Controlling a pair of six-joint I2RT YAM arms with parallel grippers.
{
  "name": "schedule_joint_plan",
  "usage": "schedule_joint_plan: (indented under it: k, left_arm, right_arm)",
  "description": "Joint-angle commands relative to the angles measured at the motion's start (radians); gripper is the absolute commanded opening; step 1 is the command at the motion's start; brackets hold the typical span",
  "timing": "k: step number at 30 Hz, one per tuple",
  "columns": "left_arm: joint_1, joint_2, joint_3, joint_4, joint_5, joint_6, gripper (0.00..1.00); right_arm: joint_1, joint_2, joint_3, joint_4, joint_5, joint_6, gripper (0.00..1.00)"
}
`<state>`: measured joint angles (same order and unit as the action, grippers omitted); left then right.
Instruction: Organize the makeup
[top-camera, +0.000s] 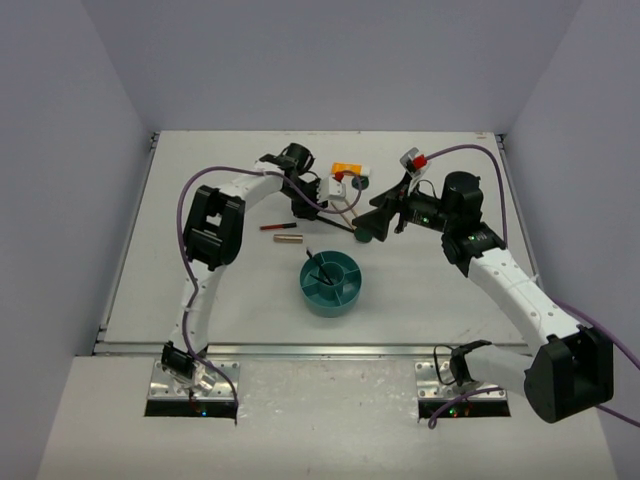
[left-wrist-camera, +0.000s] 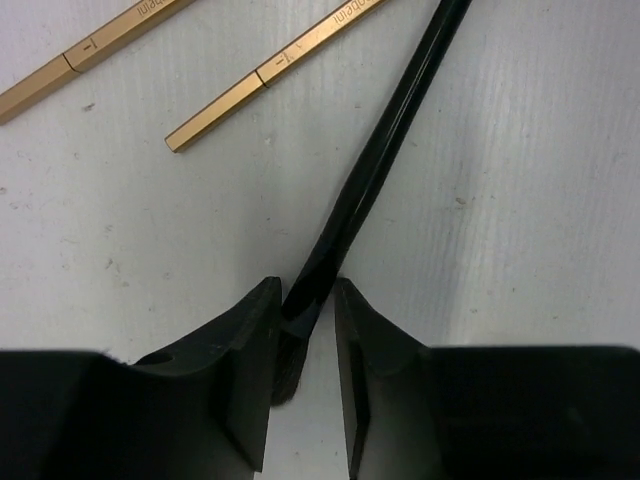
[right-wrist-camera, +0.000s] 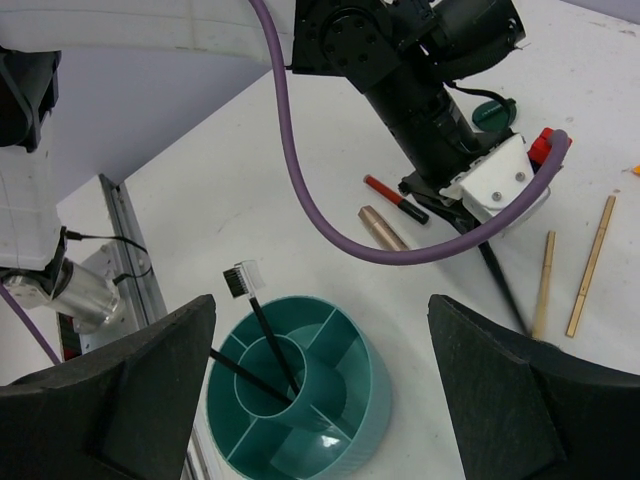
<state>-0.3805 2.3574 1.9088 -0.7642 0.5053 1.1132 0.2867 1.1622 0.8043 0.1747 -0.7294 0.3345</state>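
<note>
One black brush (left-wrist-camera: 392, 125) sits pinched inside the left gripper (left-wrist-camera: 306, 292).

The top view looks down from above and behind the arm bases (top-camera: 190, 375). It takes in the whole counter (top-camera: 200, 300) from near edge to far edge, the widest and most distant of the three.

The left wrist view sits close over the counter. It faces almost straight down past its own jaws at a black brush (left-wrist-camera: 380, 170) and two gold pencils (left-wrist-camera: 265, 75).

The right wrist view rides higher, looking leftward and down between its jaws, over the teal bowl (right-wrist-camera: 300, 400) toward the left arm's wrist (right-wrist-camera: 430, 110). It shares the brush and gold pencils with the left wrist view, and the bowl with the top view.
</note>
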Motion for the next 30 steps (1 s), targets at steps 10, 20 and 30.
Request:
schedule_joint_plan:
  k: [10, 20, 30]
  left_arm:
    - [-0.014, -0.107, -0.115, 0.082, -0.047, 0.085, 0.00]
    - [0.000, -0.225, -0.112, 0.173, -0.065, 0.044, 0.00]
    - [0.059, -0.263, 0.196, 0.164, 0.013, -0.462, 0.00]
  right_arm:
    - [0.000, -0.038, 0.010, -0.003, 0.032, -0.051, 0.86]
    - [0.000, 0.005, 0.117, -0.159, 0.093, -0.151, 0.86]
    - [0.024, 0.006, 0.262, -0.181, 0.551, -0.678, 0.82]
